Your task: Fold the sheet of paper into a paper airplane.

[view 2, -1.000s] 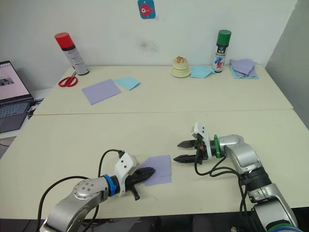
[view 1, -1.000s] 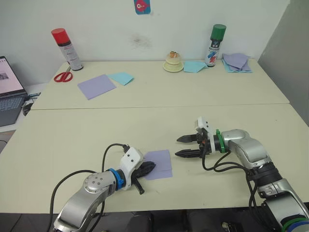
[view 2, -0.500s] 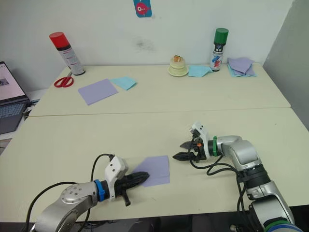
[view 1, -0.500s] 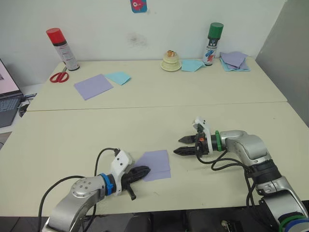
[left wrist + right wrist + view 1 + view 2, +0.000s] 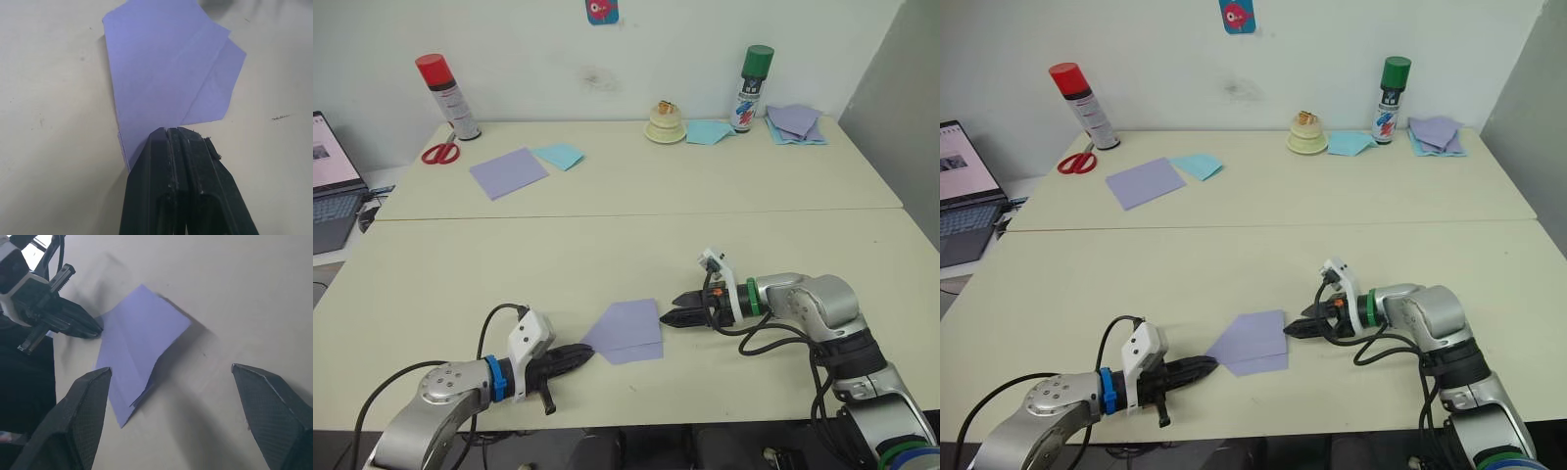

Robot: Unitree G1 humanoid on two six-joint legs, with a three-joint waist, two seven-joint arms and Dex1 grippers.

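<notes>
Folded sheet (image 5: 626, 330) flat on near table (image 5: 607, 245), well this side of the seam. Left gripper (image 5: 583, 352) at sheet's pointed left corner, jaws together, tips touching the paper edge. Right gripper (image 5: 672, 318) just beside sheet's right edge, jaws wide apart in wrist view, holding nothing.
</notes>
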